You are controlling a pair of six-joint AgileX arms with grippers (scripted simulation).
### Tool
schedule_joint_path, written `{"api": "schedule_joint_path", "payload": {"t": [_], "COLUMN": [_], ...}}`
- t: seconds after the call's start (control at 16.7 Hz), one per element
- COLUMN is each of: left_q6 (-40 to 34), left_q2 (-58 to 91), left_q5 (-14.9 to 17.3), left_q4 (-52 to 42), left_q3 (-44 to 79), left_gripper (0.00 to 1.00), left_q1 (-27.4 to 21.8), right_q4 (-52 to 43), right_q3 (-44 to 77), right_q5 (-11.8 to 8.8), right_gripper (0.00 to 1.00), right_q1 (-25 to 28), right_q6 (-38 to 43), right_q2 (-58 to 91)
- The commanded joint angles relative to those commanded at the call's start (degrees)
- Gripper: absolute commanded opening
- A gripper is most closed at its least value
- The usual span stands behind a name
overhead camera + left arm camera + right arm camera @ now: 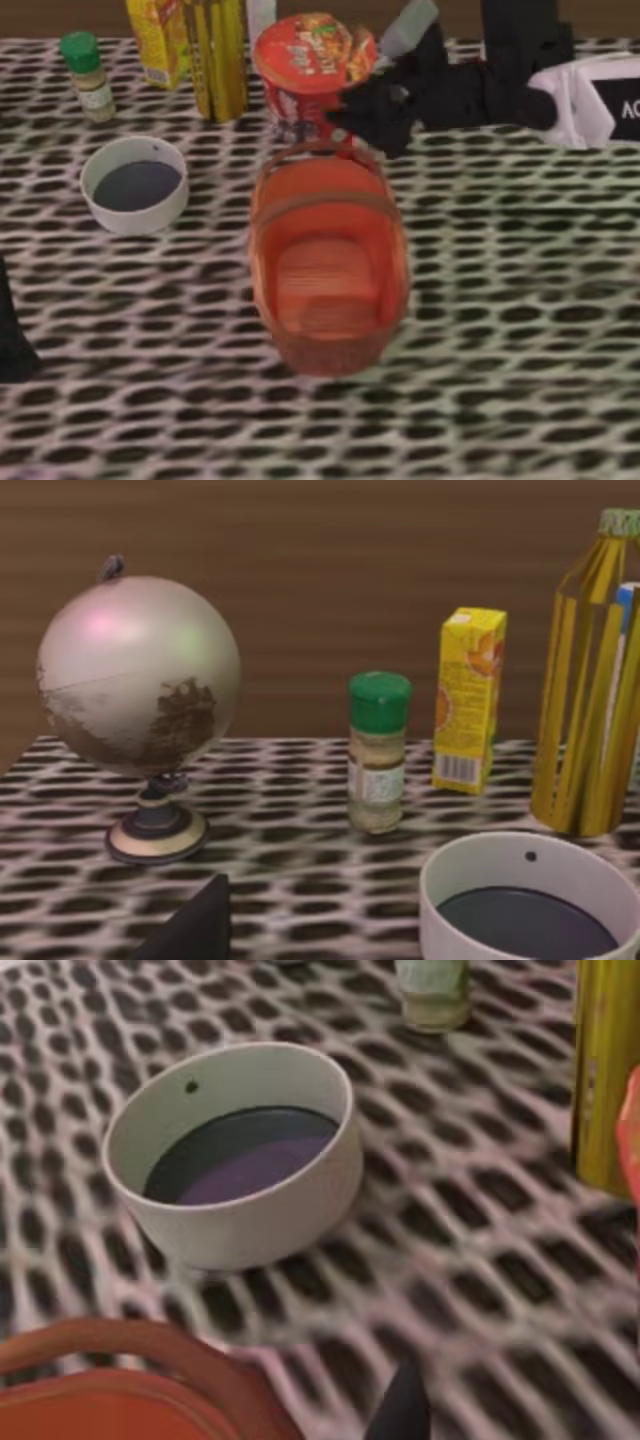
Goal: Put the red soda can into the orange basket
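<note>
The orange basket (330, 300) stands at the table's middle, its arched handle crossing it; its rim (160, 1345) also shows in the right wrist view. My right gripper (355, 125) hangs just past the basket's far rim, beside the large red noodle cup (312, 60). A small red piece with a silver spot, probably the red soda can (346, 146), peeks out under that gripper; its grip on it is hidden. The can does not show in the wrist views. My left gripper (10, 335) is parked at the table's left edge.
A white bowl (133, 185) with a dark inside sits left of the basket. Along the back stand a green-capped spice jar (88, 75), a yellow juice carton (160, 35) and a yellow bottle (218, 55). A globe (140, 680) stands at the far left.
</note>
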Motion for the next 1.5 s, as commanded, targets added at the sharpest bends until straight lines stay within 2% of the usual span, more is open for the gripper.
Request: {"api": "schedule_joint_path", "payload": {"t": [0.18,0.3,0.42,0.54,0.66,1.02,1.5], "left_q6": [0.0,0.0,0.0,0.0,0.0,0.0,0.0], "left_q2": [0.0,0.0,0.0,0.0,0.0,0.0,0.0], "left_q5": [0.0,0.0,0.0,0.0,0.0,0.0,0.0], "left_q4": [0.0,0.0,0.0,0.0,0.0,0.0,0.0], "left_q3": [0.0,0.0,0.0,0.0,0.0,0.0,0.0], "left_gripper": [1.00,1.00,1.00,1.00,1.00,1.00,1.00], "left_q1": [0.0,0.0,0.0,0.0,0.0,0.0,0.0], "right_q4": [17.0,25.4,31.3,34.9,36.0,36.9,54.5], "right_q3": [-7.2,-10.6,-13.1,-14.5,-14.9,-14.9,-19.9], "right_q5": [-7.8,-11.9,-15.0,-16.9,-17.5,-17.7,-17.4], "right_gripper": [0.00,0.00,0.00,0.00,0.00,0.00,0.00], "right_q1": [0.5,0.4,0.2,0.0,0.0,0.2,0.7], "right_q6": [5.3,8.6,11.2,13.0,13.6,13.6,13.3], "right_q2": [-5.8,-8.8,-11.1,-12.4,-12.8,-11.7,0.7]}}
